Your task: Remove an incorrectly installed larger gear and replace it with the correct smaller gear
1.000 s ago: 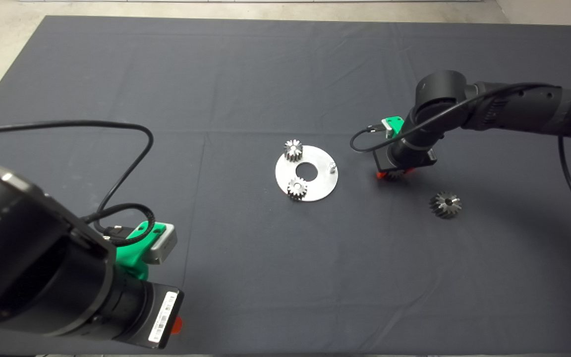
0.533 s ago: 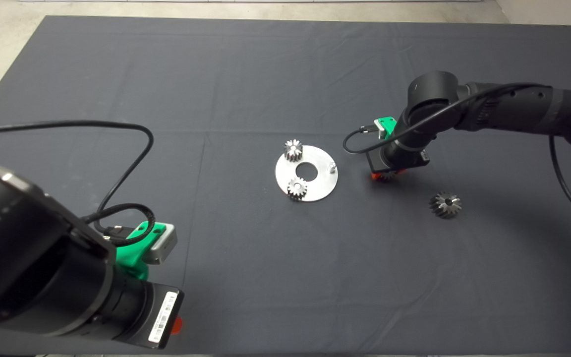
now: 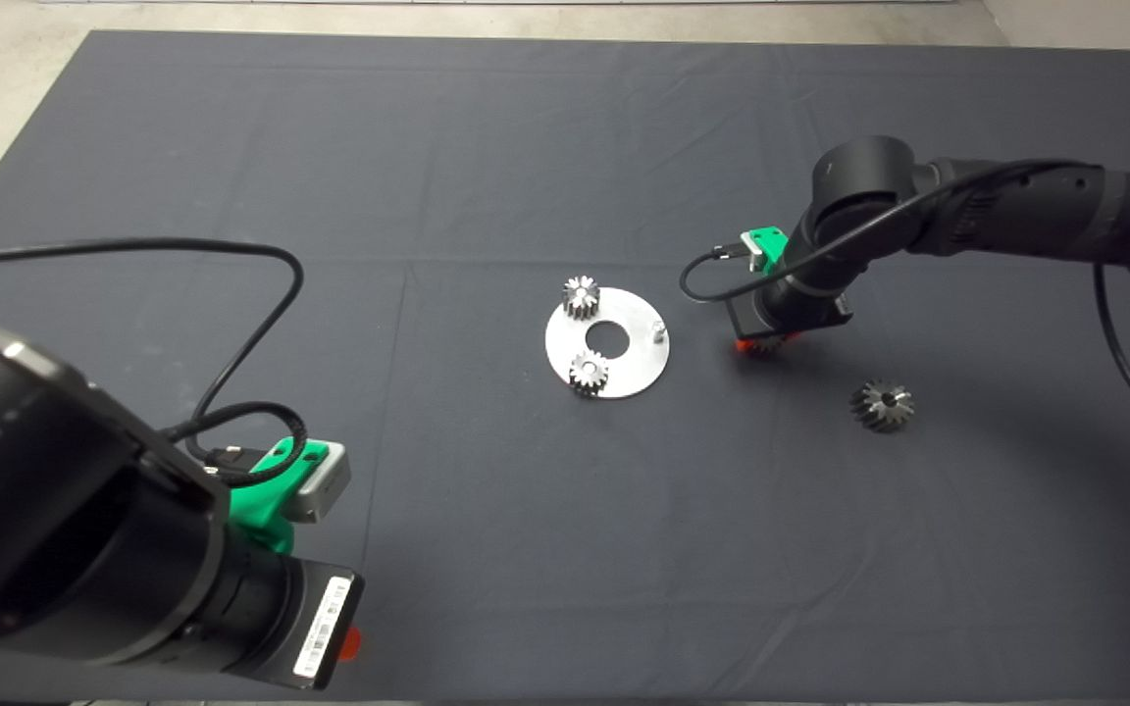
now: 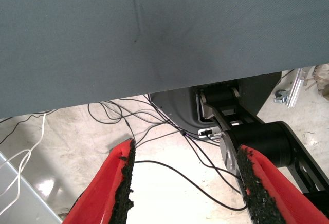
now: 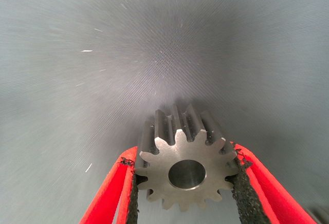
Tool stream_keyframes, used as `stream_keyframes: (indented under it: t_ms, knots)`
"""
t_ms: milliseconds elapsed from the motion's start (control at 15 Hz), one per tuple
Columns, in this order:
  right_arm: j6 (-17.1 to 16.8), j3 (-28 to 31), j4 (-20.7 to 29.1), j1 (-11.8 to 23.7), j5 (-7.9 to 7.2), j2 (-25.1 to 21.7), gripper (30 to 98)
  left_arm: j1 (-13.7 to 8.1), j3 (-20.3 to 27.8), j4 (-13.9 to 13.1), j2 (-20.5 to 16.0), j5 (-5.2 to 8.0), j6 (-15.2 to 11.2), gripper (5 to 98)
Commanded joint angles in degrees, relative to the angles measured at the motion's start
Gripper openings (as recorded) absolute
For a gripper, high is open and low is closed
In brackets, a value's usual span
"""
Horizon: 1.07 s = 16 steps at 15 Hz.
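Observation:
My right gripper [image 3: 764,342] hovers low over the mat just right of the round silver plate [image 3: 624,378]. It is shut on the smaller gear [image 5: 177,126], a metal gear with a wide centre hole, held between both pads [image 5: 237,188]. In the head view the wrist hides most of that gear. The larger gear [image 3: 882,405] lies on the mat, right of the gripper and nearer the front. The plate carries two small silvery gears [image 3: 580,296] [image 3: 588,373] and a bare peg [image 3: 658,330] on its right side. My left gripper [image 3: 349,642] is parked at the lower left, open and empty.
The plate has a centre hole [image 3: 606,338]. The left arm's black cable [image 3: 261,324] loops over the mat at left. The left wrist view shows the mat's edge [image 4: 154,93], floor cables and the robot's base [image 4: 247,131].
My right gripper has moved a little to the left, toward the plate, with the smaller gear in it. The larger gear, the plate and the left arm have not moved.

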Motion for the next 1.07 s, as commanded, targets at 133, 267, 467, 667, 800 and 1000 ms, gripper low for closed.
stream_keyframes:
  t_ms: [133, 267, 467, 667, 800, 1000]
  knots:
    - [3.57, 7.63, 6.62, 12.07, -4.34, -1.85, 38.7, -0.46, -0.06, 0.48, 0.16, 1.93, -0.09, 49.3]
    - [4.36, 7.59, 7.01, 12.19, -4.25, -1.45, 38.3, -0.46, 0.08, 0.48, 0.07, 1.95, -0.09, 49.3]
    - [4.34, 5.66, 7.03, 11.91, -4.08, -0.75, 36.8, -0.46, -0.01, 0.48, 0.16, 1.93, -0.09, 49.3]
    - [4.10, 0.82, 10.96, 11.50, -2.57, 0.50, 36.8, -0.46, -0.27, 0.57, 0.16, 1.93, -0.09, 49.3]
    - [4.10, -0.18, 11.32, 11.88, -0.83, 2.89, 36.8, -0.46, -0.18, 0.57, 0.25, 1.93, -0.09, 49.3]
    - [4.18, -5.03, 11.49, 11.93, -0.74, 8.87, 36.7, -0.46, 0.08, 0.57, 0.16, 1.93, -0.14, 49.3]
